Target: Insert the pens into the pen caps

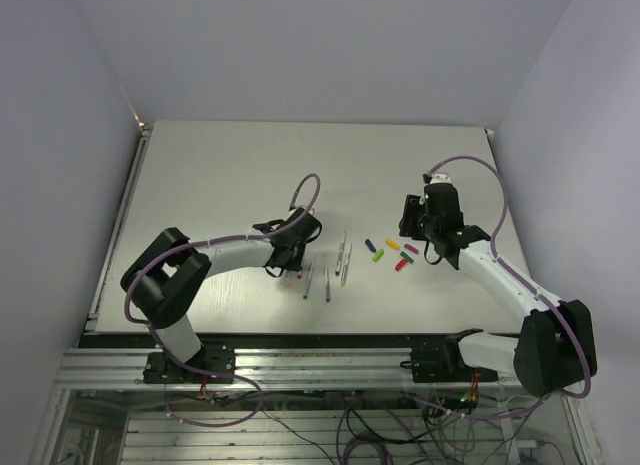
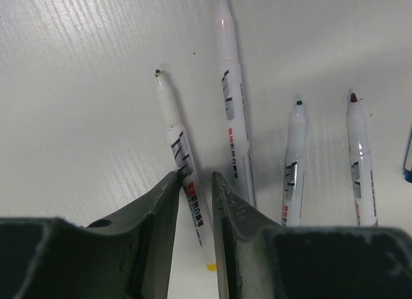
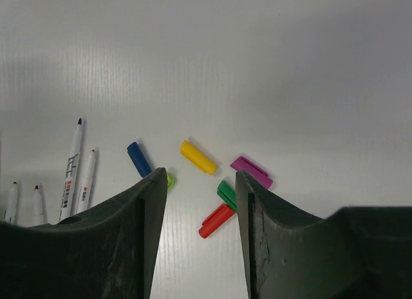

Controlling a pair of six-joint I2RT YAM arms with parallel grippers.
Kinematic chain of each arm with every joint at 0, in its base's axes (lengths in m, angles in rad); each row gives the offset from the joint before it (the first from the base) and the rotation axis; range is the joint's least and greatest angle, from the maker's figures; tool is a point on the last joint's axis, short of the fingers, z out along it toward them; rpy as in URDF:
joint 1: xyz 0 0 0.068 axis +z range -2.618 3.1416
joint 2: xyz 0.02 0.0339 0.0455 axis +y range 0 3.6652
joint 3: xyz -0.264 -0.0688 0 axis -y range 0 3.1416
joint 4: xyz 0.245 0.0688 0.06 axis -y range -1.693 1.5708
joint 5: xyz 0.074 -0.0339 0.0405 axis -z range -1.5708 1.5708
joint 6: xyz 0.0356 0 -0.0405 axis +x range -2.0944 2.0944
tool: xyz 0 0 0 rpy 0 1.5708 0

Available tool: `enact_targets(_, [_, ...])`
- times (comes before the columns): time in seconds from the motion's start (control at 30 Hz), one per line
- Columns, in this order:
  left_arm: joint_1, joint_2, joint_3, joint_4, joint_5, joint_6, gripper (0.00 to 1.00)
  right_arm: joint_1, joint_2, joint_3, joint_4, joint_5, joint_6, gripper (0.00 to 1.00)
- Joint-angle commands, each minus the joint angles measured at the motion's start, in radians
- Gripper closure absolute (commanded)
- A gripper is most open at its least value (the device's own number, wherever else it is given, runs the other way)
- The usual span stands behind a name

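Several pens lie side by side on the white table. One with a yellow end [image 2: 182, 154] runs between the fingers of my left gripper [image 2: 194, 177]. The left finger touches its barrel and a thin slit of table shows at the right finger. Five more pens [image 2: 233, 106] [image 2: 294, 164] [image 2: 360, 164] lie to its right. The pen caps sit in a loose cluster: blue [image 3: 138, 159], light green [image 3: 170, 181], yellow [image 3: 198, 157], magenta [image 3: 251, 172], dark green [image 3: 226, 193] and red [image 3: 216, 220]. My right gripper [image 3: 200, 177] hangs open above them, holding nothing.
From above, the left gripper [image 1: 288, 270] is at the left end of the pen row [image 1: 328, 283], and the right gripper [image 1: 412, 220] is just right of the caps [image 1: 392, 244]. The table's near edge [image 1: 320, 332] runs close below the pens.
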Motion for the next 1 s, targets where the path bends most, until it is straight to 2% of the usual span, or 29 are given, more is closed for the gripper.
enact_targets(0.0, [0.012, 0.075, -0.016, -0.171, 0.065, 0.011, 0.64, 0.007, 0.019, 0.026, 0.009, -0.017, 0.012, 0.53])
enact_targets(0.27, [0.012, 0.074, -0.014, -0.210, 0.081, -0.011, 0.68, 0.008, 0.024, 0.007, 0.042, -0.045, 0.030, 0.53])
enact_targets(0.47, [0.012, 0.108, -0.030, -0.195, 0.124, -0.040, 0.93, 0.009, 0.064, 0.018, 0.047, -0.092, -0.003, 0.53])
enact_targets(0.97, [0.012, 0.080, -0.099, -0.134, 0.183, -0.037, 0.93, 0.036, 0.219, 0.046, -0.003, -0.132, -0.059, 0.54])
